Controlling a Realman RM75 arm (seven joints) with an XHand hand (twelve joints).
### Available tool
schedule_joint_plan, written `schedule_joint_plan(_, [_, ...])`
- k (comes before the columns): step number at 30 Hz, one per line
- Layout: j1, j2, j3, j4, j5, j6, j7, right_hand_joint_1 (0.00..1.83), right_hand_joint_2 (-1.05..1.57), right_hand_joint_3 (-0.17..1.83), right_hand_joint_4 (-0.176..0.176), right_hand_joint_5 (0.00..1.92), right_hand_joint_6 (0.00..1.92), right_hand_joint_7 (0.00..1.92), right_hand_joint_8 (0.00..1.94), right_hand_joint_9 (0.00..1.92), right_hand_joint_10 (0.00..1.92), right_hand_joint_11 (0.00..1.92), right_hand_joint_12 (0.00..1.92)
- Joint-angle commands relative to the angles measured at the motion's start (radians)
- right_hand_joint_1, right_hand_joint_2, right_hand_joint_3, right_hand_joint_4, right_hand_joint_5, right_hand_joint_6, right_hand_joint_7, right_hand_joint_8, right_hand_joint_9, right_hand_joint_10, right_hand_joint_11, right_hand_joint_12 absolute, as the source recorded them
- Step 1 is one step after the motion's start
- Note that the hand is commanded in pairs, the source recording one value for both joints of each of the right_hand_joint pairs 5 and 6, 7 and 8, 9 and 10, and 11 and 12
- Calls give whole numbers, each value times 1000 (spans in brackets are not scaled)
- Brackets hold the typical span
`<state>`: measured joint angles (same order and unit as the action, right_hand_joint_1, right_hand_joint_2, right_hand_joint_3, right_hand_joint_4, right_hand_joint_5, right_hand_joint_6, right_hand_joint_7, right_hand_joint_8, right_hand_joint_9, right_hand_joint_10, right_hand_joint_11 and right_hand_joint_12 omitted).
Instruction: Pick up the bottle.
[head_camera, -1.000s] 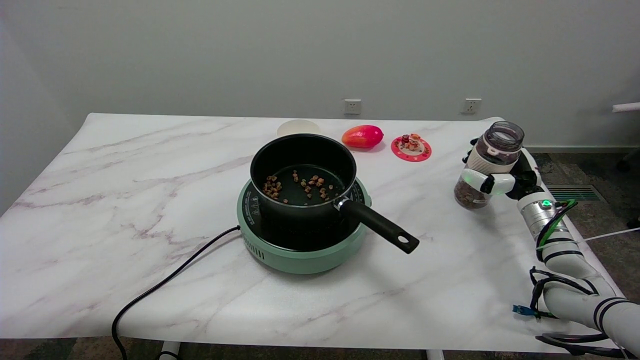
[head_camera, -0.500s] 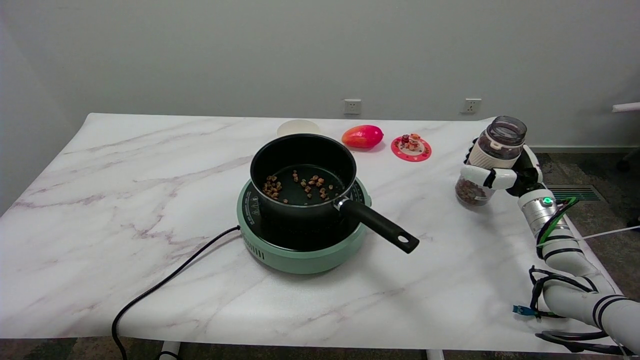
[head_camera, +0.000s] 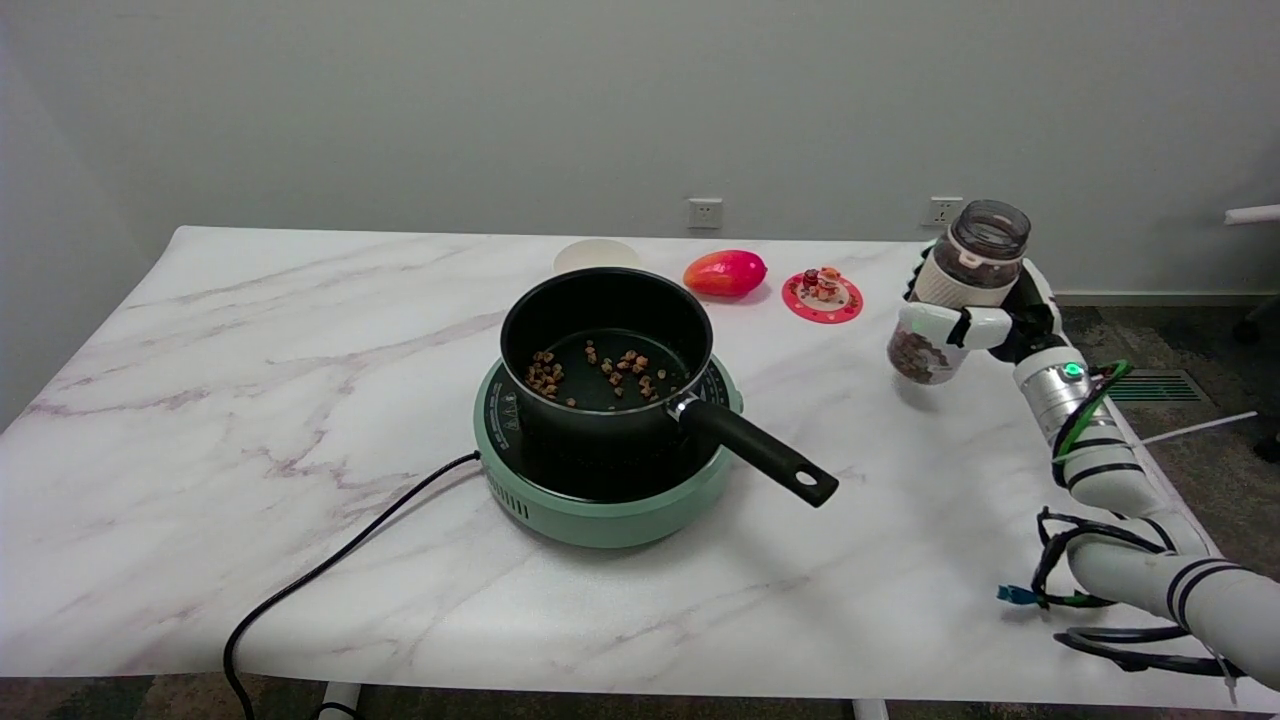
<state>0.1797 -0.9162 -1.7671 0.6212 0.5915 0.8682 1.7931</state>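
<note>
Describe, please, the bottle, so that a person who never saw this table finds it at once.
Start from the green cooker with the black pot in the middle of the marble table, then look toward the table's right edge. There the right hand grips the bottle. It is the only clear, lidless container, brown bits at its bottom.

White arm (head_camera: 1150, 560) w/ black bands, black cables, silver wrist, prob. green LED

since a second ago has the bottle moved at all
Yes. The bottle, gripped by the right hand, has risen and shifted left, toward the pink coaster; its top now reaches the wall socket.
</note>
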Motion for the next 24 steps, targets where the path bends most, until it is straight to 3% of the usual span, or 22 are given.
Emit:
schedule_joint_plan(1, [114, 6, -70, 135, -96, -93, 10, 1451, 904, 499, 0, 1861, 1861, 1830, 1830, 1261, 1261, 1135, 1135])
schedule_joint_plan(13, [141, 31, -24, 339, -288, -197, -18, 1448, 1092, 467, 0, 1920, 1920, 1907, 1907, 1315, 1315, 1205, 1205])
schedule_joint_plan(18, [140, 45, 53, 459, -438, -289, -33, 1444, 1126, 456, 0, 1920, 1920, 1917, 1917, 1325, 1325, 1216, 1216])
schedule_joint_plan(24, [150, 72, 59, 633, -506, -445, -77, 1446, 1129, 445, 0, 1920, 1920, 1917, 1917, 1332, 1332, 1220, 1220])
